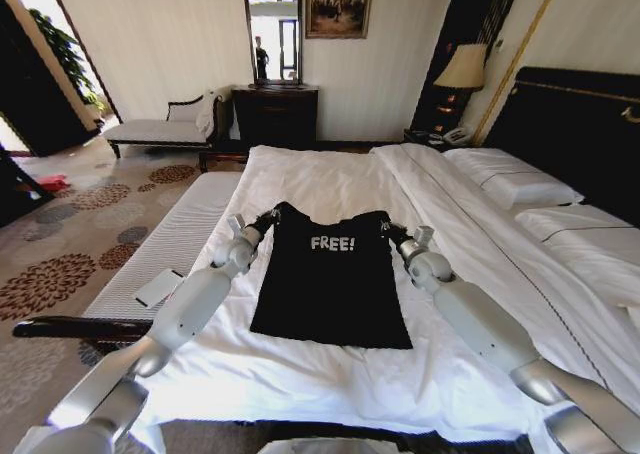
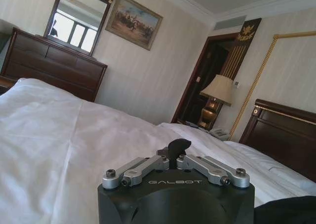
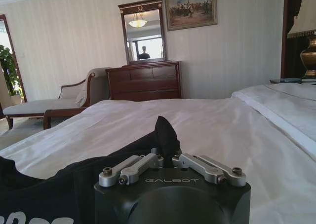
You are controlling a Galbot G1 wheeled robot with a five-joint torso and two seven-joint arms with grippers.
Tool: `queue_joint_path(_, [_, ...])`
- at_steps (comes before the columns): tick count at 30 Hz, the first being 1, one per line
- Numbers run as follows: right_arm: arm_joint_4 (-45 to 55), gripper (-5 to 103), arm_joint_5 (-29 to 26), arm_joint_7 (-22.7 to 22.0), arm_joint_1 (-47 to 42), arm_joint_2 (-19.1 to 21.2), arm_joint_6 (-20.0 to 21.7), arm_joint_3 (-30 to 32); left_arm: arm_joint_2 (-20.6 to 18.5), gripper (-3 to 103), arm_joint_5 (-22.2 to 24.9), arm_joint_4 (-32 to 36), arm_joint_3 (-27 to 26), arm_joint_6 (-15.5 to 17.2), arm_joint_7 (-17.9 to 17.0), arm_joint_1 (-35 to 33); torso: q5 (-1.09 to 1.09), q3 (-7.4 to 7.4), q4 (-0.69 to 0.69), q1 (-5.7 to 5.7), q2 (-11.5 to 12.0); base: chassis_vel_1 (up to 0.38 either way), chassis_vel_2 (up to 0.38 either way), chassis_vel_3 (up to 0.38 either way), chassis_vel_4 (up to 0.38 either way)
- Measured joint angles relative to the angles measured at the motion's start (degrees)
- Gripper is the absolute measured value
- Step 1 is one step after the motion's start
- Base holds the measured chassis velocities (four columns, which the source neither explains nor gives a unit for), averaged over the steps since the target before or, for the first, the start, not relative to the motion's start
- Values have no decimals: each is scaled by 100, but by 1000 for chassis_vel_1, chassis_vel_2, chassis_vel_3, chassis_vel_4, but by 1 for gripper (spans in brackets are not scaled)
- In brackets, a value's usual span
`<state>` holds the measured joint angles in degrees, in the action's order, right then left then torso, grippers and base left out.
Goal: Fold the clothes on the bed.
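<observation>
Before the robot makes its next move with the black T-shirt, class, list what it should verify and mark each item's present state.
1. Black soft-fabric T-shirt with white "FREE!" lettering is held up by its top corners over the large white-duvet bed: ok.
2. Left gripper pinches a shirt corner: ok, dark fabric sits between its fingers in the left wrist view.
3. Right gripper pinches the other corner: ok.
4. Both grips level: ok.
5. Shirt's near hem smooth: ok.

dresser (image 1: 275,114) (mirror (image 1: 273,32) above) | painting (image 1: 339,4) | lamp (image 1: 462,69) | chaise (image 1: 160,126)
</observation>
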<state>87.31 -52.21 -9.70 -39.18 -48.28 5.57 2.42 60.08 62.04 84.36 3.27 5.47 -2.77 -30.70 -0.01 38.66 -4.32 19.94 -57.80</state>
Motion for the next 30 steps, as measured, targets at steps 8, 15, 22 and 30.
queue_joint_path(8, [577, 2, 191, -57, -936, 1, -16, 448, -201, 1, -19, 565, -249, 2, -65, -696, 2, 1, -1, 2, 0, 0, 0, 0, 0])
queue_joint_path(15, [890, 2, 285, -169, -1455, -106, -24, 642, -319, 1, -100, 800, -502, -21, -81, -1219, 1, 1, 0, 1, 0, 0, 0, 0, 0])
queue_joint_path(22, [1116, 2, 420, -182, -1920, -161, -69, 929, -469, 1, -141, 1295, -779, -35, -107, -1904, 1, 1, 2, 2, 0, 0, 0, 0, 0])
queue_joint_path(30, [1468, 2, 593, -123, -2554, -171, -113, 1331, -548, 1, -297, 1549, -886, -78, -115, -2379, 1, 1, 0, 2, 0, 0, 0, 0, 0])
